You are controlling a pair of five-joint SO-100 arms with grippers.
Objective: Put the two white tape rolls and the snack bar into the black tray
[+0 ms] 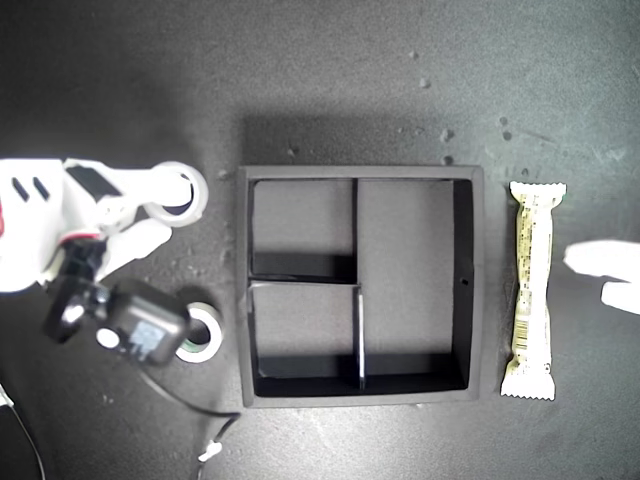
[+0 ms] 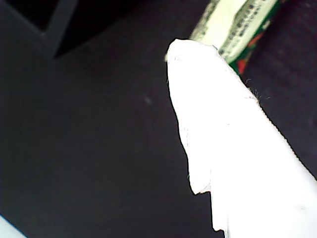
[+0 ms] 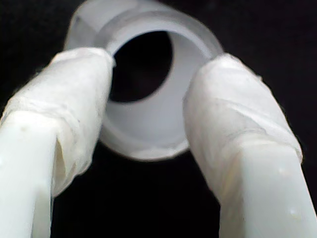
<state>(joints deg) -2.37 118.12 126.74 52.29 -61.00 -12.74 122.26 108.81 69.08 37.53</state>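
Observation:
The black tray [image 1: 478, 290] sits mid-table, and all its compartments show bare floor. To the exterior view's left of it, my second gripper [image 1: 178, 206] [image 3: 161, 59] holds the wider white tape roll [image 1: 201, 186] [image 3: 148, 129], one finger pressed on each side. The smaller roll with the greenish core [image 1: 208, 330] lies on the table nearer the tray's lower corner, partly under that arm's camera. The snack bar [image 1: 532, 290] [image 2: 237, 25] lies along the tray's outer wall at the exterior view's right. My first gripper [image 1: 587, 277] stands open just beyond it, holding nothing. Only one of its fingers [image 2: 223, 124] shows in its wrist view.
The second arm's black camera block [image 1: 135, 330] hangs over the table beside the smaller roll. A thin cable [image 1: 215, 440] trails toward the exterior view's lower left. Small pale specks dot the dark tabletop [image 1: 440, 90] behind the tray.

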